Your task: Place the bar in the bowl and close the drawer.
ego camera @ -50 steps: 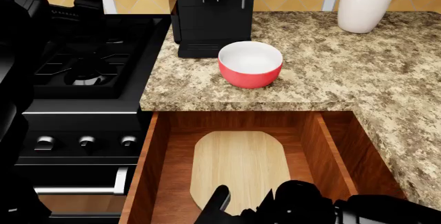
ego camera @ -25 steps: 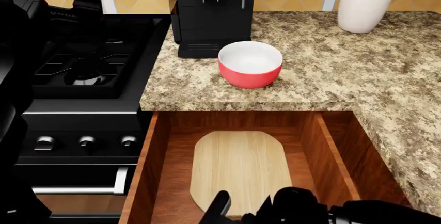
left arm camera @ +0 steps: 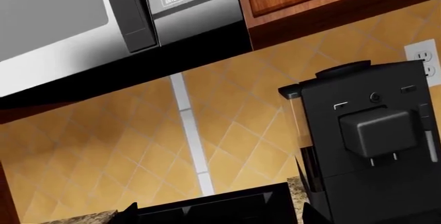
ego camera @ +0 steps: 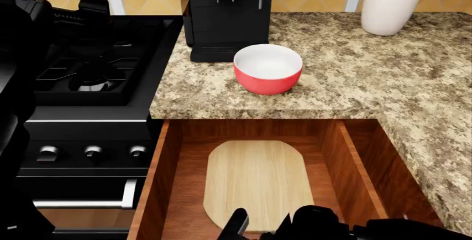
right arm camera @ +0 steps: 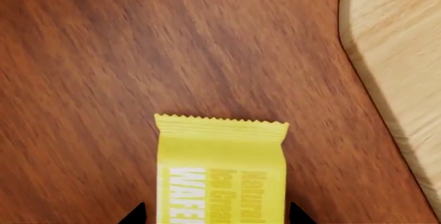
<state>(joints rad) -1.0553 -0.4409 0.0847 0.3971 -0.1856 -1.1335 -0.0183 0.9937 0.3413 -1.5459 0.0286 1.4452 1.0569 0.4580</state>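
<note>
Parts of the right arm's black wrist show at the bottom edge of the head view, lower in the frame than a second ago, when more of the wrist stood over the drawer; nothing else has shifted. In the right wrist view the gripper's tips sit either side of the bar, spread a little wider than its yellow wrapper, and whether they touch it cannot be told. The bar lies flat on the drawer's wooden floor, just beside the cutting board, apart from it.

From the left in the head view: the left arm is a dark mass over the black gas stove, its gripper's opening hidden; its wrist camera looks up at the microwave and the tiled wall. Next comes the coffee machine, then the bowl, upright on the granite counter with nothing in it. Below it the drawer stands pulled out, holding the cutting board and the bar. At far right a white utensil jar holds utensils.
</note>
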